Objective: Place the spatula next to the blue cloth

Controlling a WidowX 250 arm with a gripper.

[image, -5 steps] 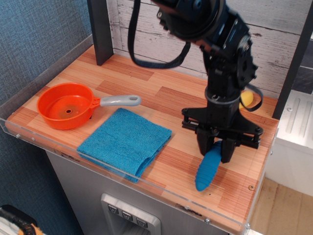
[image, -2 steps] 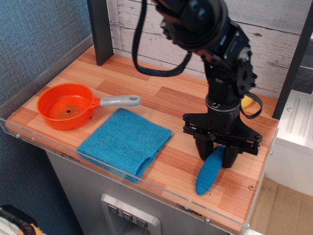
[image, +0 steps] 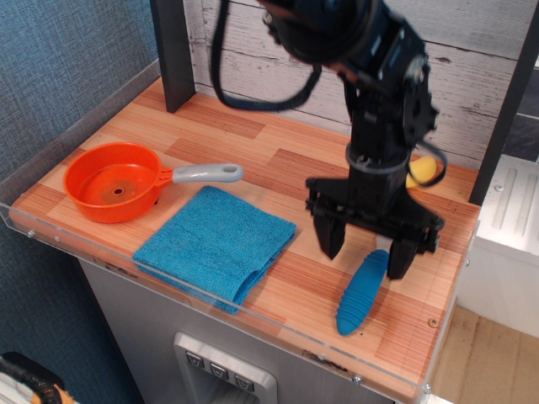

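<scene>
The spatula (image: pixel 362 292) lies on the wooden table (image: pixel 253 160) at the front right; only its ribbed bright-blue handle shows, and its head is hidden behind my gripper. My gripper (image: pixel 367 248) points down just above the handle's far end. Its two dark fingers stand wide apart, one to the left and one to the right of the handle, holding nothing. The blue cloth (image: pixel 217 242) is a folded teal towel lying flat at the front middle, a hand's width left of the spatula.
An orange pan (image: pixel 114 182) with a grey handle (image: pixel 206 173) sits at the left. A yellow banana (image: pixel 424 171) is partly hidden behind the arm at the back right. A clear plastic rim runs along the table's front and left edges.
My gripper was shut on the spatula's far end. It has opened wide, let go and lifted slightly. The spatula rests on the table in nearly the same place.
</scene>
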